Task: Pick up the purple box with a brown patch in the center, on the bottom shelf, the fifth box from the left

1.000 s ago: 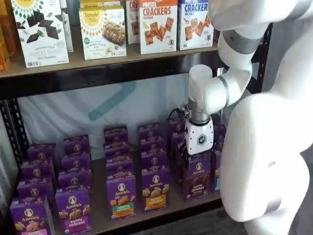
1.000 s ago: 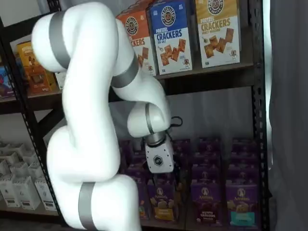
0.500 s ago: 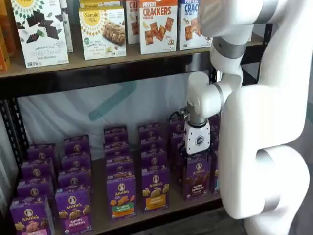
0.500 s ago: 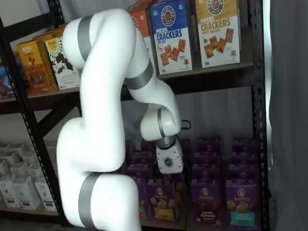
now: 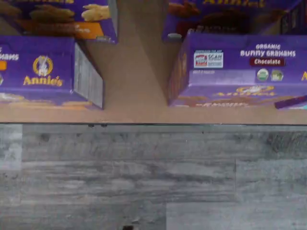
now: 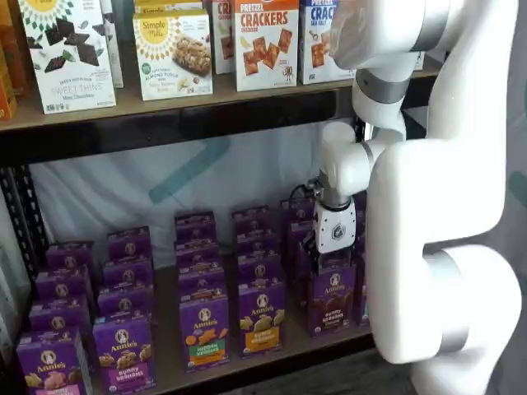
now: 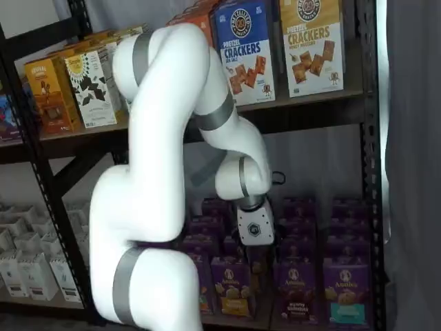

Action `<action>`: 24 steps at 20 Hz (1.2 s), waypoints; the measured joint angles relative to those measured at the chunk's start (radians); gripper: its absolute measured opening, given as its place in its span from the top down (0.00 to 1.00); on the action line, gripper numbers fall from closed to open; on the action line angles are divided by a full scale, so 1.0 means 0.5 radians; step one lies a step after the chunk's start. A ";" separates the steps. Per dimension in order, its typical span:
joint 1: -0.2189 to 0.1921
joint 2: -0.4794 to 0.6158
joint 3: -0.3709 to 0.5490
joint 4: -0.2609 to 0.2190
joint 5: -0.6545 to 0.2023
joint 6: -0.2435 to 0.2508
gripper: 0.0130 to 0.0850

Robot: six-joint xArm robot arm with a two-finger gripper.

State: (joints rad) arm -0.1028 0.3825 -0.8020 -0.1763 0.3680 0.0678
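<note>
The purple box (image 6: 331,298) looks light, stiff cardboard, best pinched across its narrow sides; the jaws stand wide apart.

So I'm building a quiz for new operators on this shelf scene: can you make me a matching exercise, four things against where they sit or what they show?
Things:
1. purple box
2. Sweet Thins box
3. orange-banded box
4. grey plank floor

Places:
A. on the upper shelf
B. below the front edge of the bottom shelf
C. bottom shelf, front row, brown snack picture
D. bottom shelf, front row, yellow snack picture

Pairs: 1-C, 2-A, 3-D, 4-B
</note>
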 joint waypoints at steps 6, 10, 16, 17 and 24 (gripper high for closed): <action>-0.031 0.184 -0.203 0.017 0.032 -0.049 0.00; -0.040 0.299 -0.327 0.029 0.054 -0.071 0.00; -0.052 0.470 -0.521 0.043 0.086 -0.098 0.00; -0.056 0.502 -0.561 0.042 0.094 -0.101 0.00; -0.083 0.667 -0.778 0.021 0.151 -0.112 0.00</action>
State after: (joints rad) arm -0.1443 0.7162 -1.1912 -0.1658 0.4433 0.0116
